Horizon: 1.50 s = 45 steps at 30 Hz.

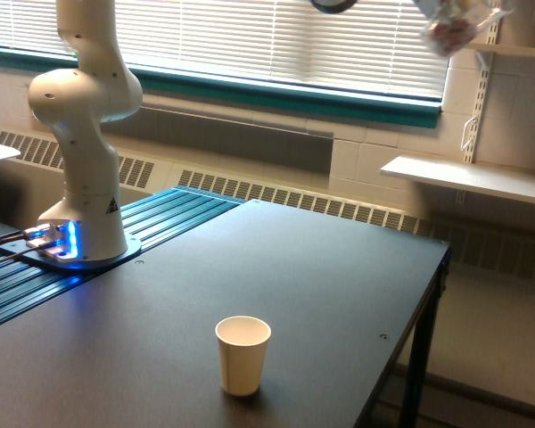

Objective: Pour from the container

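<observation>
The clear container [450,27] with small pink-red pieces inside hangs high at the exterior view's top right, blurred and cut by the frame edge, in front of the blinds. What holds it lies above the frame; only a dark rounded arm part [333,4] shows at the top edge. The gripper's fingers are out of view. A white paper cup [242,354] stands upright and empty-looking on the dark table [321,267], near the front, far below and to the left of the container.
The white robot base [85,160] with a blue light stands on a ribbed teal-black surface at the left. A white wall shelf [468,178] and its bracket rail are at the right. The table's right edge [428,303] drops to the floor.
</observation>
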Each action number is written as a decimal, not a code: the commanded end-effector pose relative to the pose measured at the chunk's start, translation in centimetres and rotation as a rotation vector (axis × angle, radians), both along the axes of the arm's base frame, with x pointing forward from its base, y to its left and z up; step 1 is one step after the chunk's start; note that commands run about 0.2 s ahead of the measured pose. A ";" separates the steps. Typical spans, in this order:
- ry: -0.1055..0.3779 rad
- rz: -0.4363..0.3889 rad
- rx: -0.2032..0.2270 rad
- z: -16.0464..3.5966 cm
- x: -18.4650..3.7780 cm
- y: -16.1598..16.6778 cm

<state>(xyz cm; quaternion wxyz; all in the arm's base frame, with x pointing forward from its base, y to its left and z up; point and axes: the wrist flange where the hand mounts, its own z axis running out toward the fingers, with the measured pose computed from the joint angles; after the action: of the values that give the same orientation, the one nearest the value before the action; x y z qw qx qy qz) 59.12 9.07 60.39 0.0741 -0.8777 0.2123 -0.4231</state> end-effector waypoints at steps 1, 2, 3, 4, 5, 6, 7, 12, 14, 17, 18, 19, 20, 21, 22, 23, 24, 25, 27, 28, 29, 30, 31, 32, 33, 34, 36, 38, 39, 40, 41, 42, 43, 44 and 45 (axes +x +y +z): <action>0.045 -0.138 0.031 -1.0 -2.4 -3.6; 0.089 -0.154 -0.026 -2.2 -2.8 -4.2; 0.104 -0.164 -0.031 -3.0 -3.3 -4.4; 0.116 -0.183 -0.012 -3.5 -3.7 -4.9; 0.124 -0.197 -0.011 -3.8 -4.1 -5.4; 0.129 -0.207 -0.016 -4.2 -4.5 -5.9; 0.135 -0.220 -0.011 -4.7 -4.8 -6.3; 0.220 -0.340 0.063 -7.8 -6.0 -9.8; 0.257 -0.406 0.118 -9.0 -6.3 -11.7; 0.296 -0.482 0.131 -10.7 -6.9 -14.5; 0.301 -0.501 0.129 -11.1 -7.1 -15.4; 0.303 -0.513 0.106 -11.6 -7.3 -16.2; 0.312 -0.527 0.082 -12.1 -7.6 -17.1; 0.315 -0.542 0.071 -12.5 -7.9 -18.0; 0.320 -0.556 0.056 -13.0 -8.2 -18.8; 0.331 -0.574 0.041 -13.5 -8.5 -19.7; 0.338 -0.599 0.048 -13.8 -8.8 -20.6; 0.345 -0.616 0.041 -14.2 -9.1 -21.4; 0.374 -0.647 -0.005 -15.1 -9.8 -22.8; 0.383 -0.669 -0.006 -15.4 -10.1 -23.5; 0.387 -0.689 0.002 -15.6 -10.4 -24.2; 0.395 -0.710 0.006 -15.9 -10.7 -24.9; 0.412 -0.737 0.011 -16.3 -11.1 -25.6; 0.425 -0.761 0.017 -16.7 -11.5 -26.2; 0.436 -0.782 0.019 -17.0 -11.8 -26.7; 0.448 -0.802 0.025 -17.4 -12.1 -27.2; 0.483 -0.847 0.031 -18.3 -12.7 -28.1; 0.513 -0.886 0.039 -19.2 -13.2 -28.7; 0.523 -0.899 0.040 -19.6 -13.2 -28.9; 0.521 -0.907 0.044 -19.6 -13.1 -29.0; 0.519 -0.912 0.047 -19.7 -13.0 -29.0; 0.539 -0.917 0.037 -20.1 -13.1 -29.2; 0.587 -0.921 0.006 -21.4 -13.3 -29.7; 0.609 -0.927 -0.005 -21.9 -13.2 -30.0; 0.625 -0.934 -0.009 -22.2 -13.1 -30.3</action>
<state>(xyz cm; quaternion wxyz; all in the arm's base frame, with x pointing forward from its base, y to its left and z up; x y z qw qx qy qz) 45.76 -20.82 40.62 -0.1650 -0.7847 0.5741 -0.1654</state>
